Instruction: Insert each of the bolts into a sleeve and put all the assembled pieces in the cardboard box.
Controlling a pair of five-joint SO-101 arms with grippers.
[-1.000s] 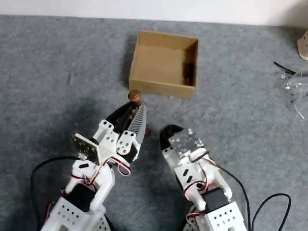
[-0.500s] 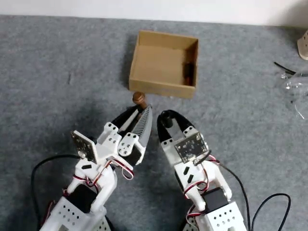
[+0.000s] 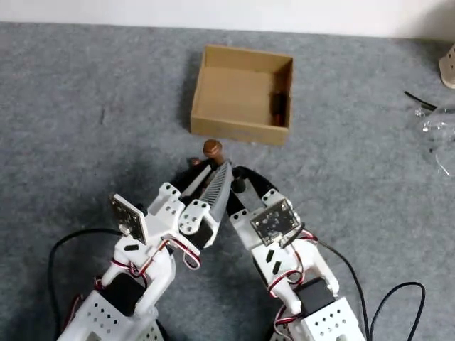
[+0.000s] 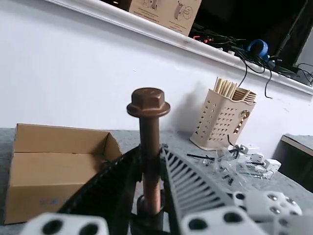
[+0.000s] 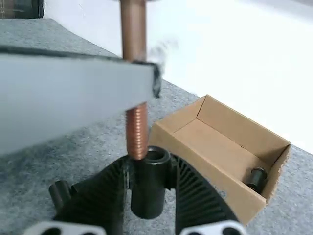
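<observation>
While your left gripper (image 4: 149, 198) is clamping the bolt (image 4: 148, 128) upright by its shank, your right gripper (image 5: 149, 166) is squeezing a black sleeve (image 5: 146, 196) just beneath it. The threaded tip is meeting the sleeve's mouth, not yet seated. One assembled piece (image 5: 255, 177) is already lying in the cardboard box (image 3: 234, 129). You are judged mid-insertion: this pair is awaiting boxing, and a dark cylinder (image 5: 59, 192) on the carpet, possibly another sleeve, is waiting too.
</observation>
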